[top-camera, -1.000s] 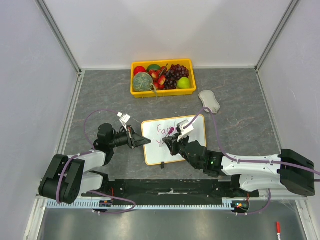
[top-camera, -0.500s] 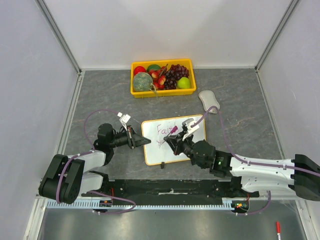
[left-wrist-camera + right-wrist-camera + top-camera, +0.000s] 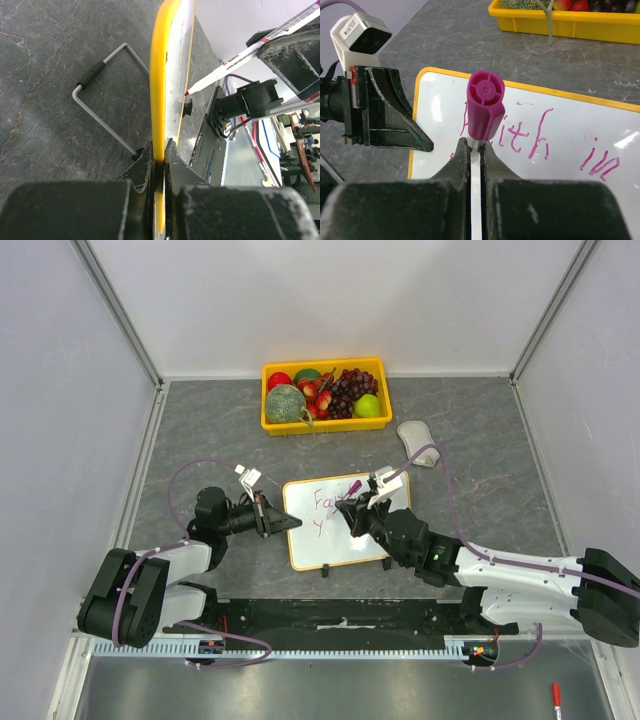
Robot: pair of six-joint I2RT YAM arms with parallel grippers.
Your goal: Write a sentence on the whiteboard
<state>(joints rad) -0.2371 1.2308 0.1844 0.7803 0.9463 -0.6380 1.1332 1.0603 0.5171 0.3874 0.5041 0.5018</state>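
Observation:
The whiteboard (image 3: 305, 540), white with a yellow-orange rim, is propped tilted on a wire stand (image 3: 104, 94). My left gripper (image 3: 275, 519) is shut on its left rim (image 3: 160, 75), seen edge-on in the left wrist view between my jaws (image 3: 159, 155). My right gripper (image 3: 353, 512) is shut on a marker with a magenta cap (image 3: 486, 110). The marker's white barrel (image 3: 250, 47) slants down to the board face, tip just off it. The sentence in pink reads "Faith in" (image 3: 540, 140); a "y" (image 3: 322, 526) starts the second line. The marker cap hides part of the "F".
A yellow fruit tray (image 3: 325, 426) stands at the back. A grey-white eraser (image 3: 418, 442) lies right of the board, under the right arm's cable. A red marker (image 3: 556, 698) lies below the table edge at the front right. Walls enclose three sides.
My right gripper with the marker has moved a little to the right and away along the board. The left gripper and the board have not moved.

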